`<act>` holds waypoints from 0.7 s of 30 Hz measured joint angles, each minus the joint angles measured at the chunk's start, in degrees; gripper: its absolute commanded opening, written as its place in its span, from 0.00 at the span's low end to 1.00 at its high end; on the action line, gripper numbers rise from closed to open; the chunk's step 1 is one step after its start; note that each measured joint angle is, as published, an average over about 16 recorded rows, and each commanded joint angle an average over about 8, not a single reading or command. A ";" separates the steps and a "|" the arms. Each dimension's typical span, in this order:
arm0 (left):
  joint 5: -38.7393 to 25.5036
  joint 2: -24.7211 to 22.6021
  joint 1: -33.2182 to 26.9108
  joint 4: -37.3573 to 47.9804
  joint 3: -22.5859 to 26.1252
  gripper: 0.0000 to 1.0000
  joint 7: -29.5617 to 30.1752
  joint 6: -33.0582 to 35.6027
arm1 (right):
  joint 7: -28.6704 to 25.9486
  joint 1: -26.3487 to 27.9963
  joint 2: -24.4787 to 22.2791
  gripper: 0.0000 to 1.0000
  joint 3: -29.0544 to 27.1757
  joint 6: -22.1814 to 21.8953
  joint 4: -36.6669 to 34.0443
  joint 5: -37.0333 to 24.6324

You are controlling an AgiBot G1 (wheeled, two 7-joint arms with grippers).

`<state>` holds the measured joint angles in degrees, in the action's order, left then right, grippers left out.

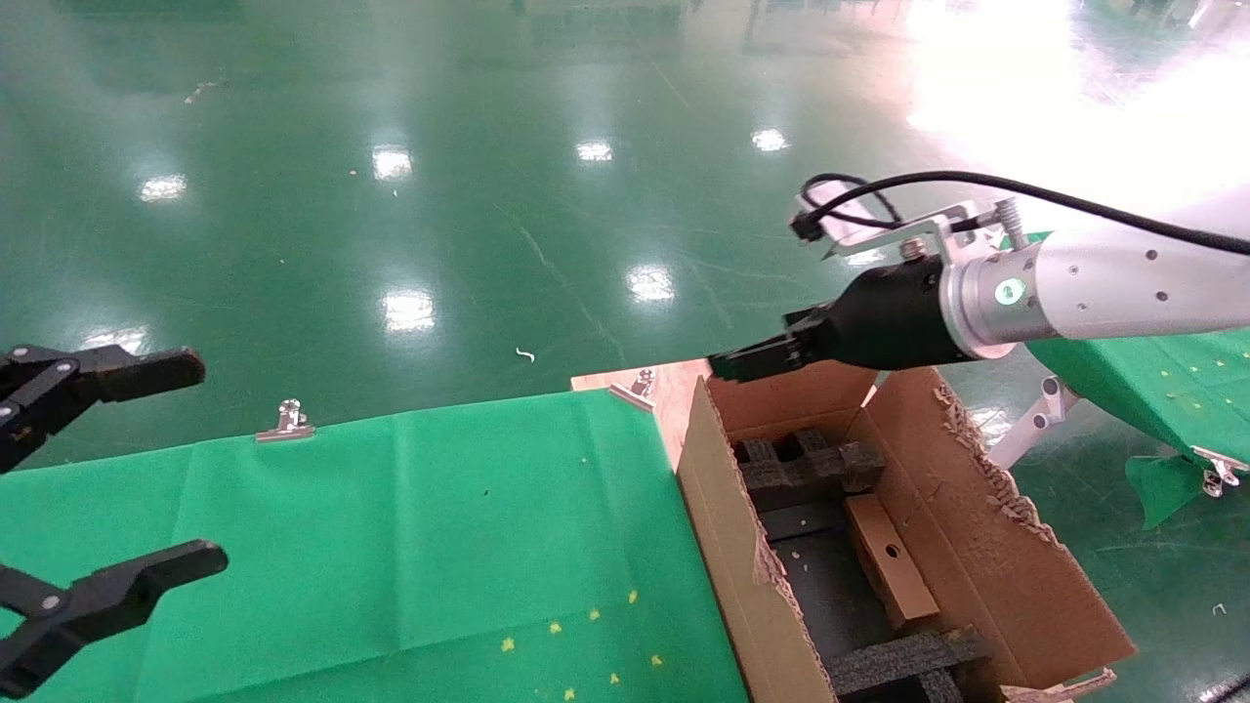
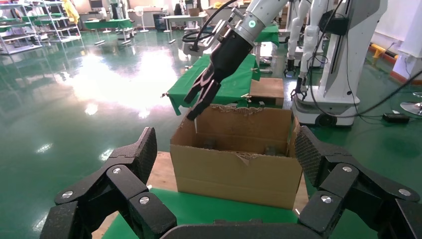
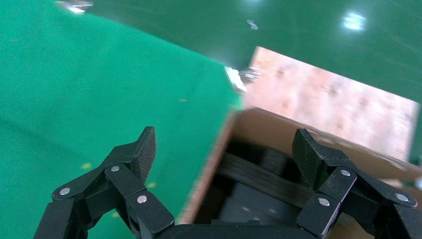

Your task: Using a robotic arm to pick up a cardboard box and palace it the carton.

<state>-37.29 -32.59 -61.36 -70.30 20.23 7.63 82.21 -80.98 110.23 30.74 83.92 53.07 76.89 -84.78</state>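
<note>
The cardboard box (image 1: 891, 573) lies flat inside the carton (image 1: 986, 547), low and right of centre in the head view, its round hole facing up, against the carton's right wall and between two black foam inserts (image 1: 806, 467). The head view shows it best; from the left wrist view the carton (image 2: 237, 172) is seen side-on and its front wall hides the contents, while the right wrist view looks down past the carton's near edge (image 3: 211, 164) onto dark foam and part of the box.

The right gripper (image 1: 752, 363) on the robotic arm (image 1: 1104, 288) hovers above the carton's far rim, right of centre in the head view. Its jaws stand wide apart with nothing between them, plainest in the right wrist view (image 3: 224, 149); the left wrist view shows it (image 2: 199, 99) from afar, above the carton's corner.

The left gripper (image 1: 146, 469) sits at the left edge over the green cloth (image 1: 410, 547), jaws spread wide and empty (image 2: 224, 154). Metal clips (image 1: 286, 422) pin the cloth's far edge.
</note>
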 measured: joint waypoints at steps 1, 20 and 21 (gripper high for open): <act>0.00 0.00 0.00 0.00 0.00 1.00 0.00 0.00 | 1.52 -1.05 0.09 1.00 -1.47 0.71 -0.07 0.93; 0.00 0.00 0.00 0.00 0.00 1.00 0.00 0.00 | 30.61 -21.21 1.86 1.00 -29.60 14.22 -1.44 18.71; 0.00 0.00 0.00 0.00 0.00 1.00 0.00 0.00 | 32.13 -22.26 1.96 1.00 -31.07 14.93 -1.52 19.64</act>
<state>-37.29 -32.59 -61.36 -70.30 20.23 7.62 82.21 -48.85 87.96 32.70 52.86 67.99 75.38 -65.14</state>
